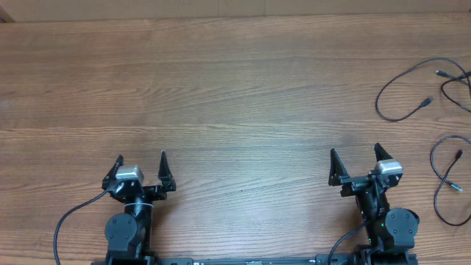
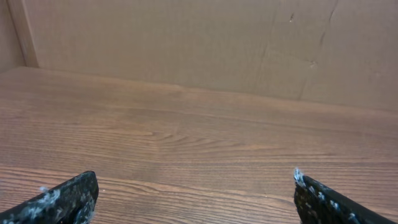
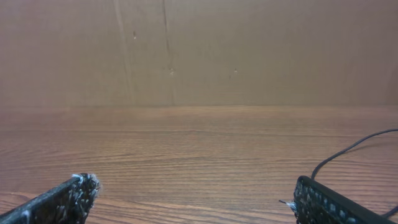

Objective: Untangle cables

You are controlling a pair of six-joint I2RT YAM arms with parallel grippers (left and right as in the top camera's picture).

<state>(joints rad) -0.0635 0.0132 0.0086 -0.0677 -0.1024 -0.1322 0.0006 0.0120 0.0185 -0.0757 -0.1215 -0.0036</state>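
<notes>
Thin black cables lie apart at the table's right edge in the overhead view. One cable (image 1: 401,81) curves in an open loop at the upper right, with a second cable (image 1: 458,87) beside it at the frame edge. A third cable (image 1: 440,177) loops lower right. A strand of cable (image 3: 348,151) shows in the right wrist view. My left gripper (image 1: 141,166) is open and empty near the front left; its fingers also show in the left wrist view (image 2: 194,186). My right gripper (image 1: 355,160) is open and empty, left of the lower cable, and shows in the right wrist view (image 3: 189,190).
The wooden table (image 1: 221,88) stretches wide between and beyond the arms. A brown cardboard wall (image 2: 186,43) stands along the far edge. Thick black robot wiring (image 1: 70,221) curls by the left arm's base.
</notes>
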